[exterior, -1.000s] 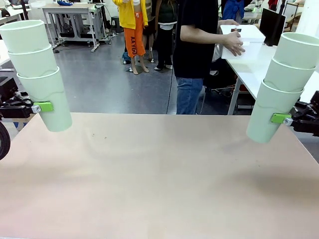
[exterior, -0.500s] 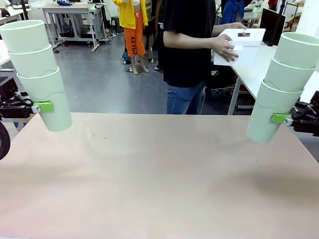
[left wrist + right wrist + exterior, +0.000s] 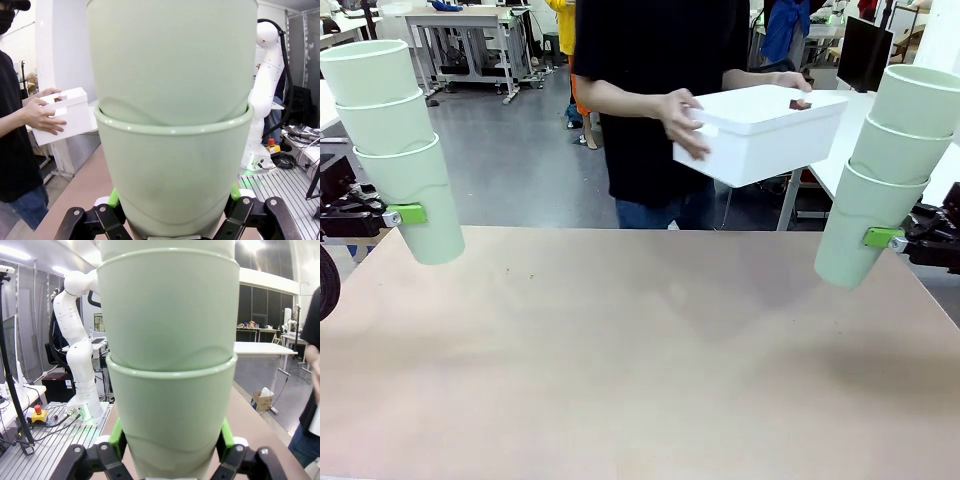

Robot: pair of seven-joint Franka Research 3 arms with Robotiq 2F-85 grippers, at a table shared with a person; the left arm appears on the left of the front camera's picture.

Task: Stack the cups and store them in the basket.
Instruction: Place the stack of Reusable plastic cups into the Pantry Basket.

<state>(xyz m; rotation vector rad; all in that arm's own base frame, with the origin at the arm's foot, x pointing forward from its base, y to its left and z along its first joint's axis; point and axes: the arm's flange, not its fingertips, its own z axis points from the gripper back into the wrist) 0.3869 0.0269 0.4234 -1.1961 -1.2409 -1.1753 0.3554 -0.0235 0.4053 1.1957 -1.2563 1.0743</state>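
Left gripper (image 3: 412, 214) and right gripper (image 3: 876, 238) reach in sideways, fingers clamped on the lowest of the left cups (image 3: 392, 130) and right cups (image 3: 892, 165), three-high stacks leaning outward above them; beyond and between the fingers, a person's hand (image 3: 682, 122) holds the basket (image 3: 760, 140) aloft.

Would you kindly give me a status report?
Left tool shut on three stacked mint-green plastic tumblers; right tool, on three more. Person at far side holds white rectangular plastic bin.

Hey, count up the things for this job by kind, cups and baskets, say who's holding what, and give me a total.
Mint-green cups: 6, three nested in the left tool, three nested in the right tool
White basket: 1, carried by the person
Total: 7
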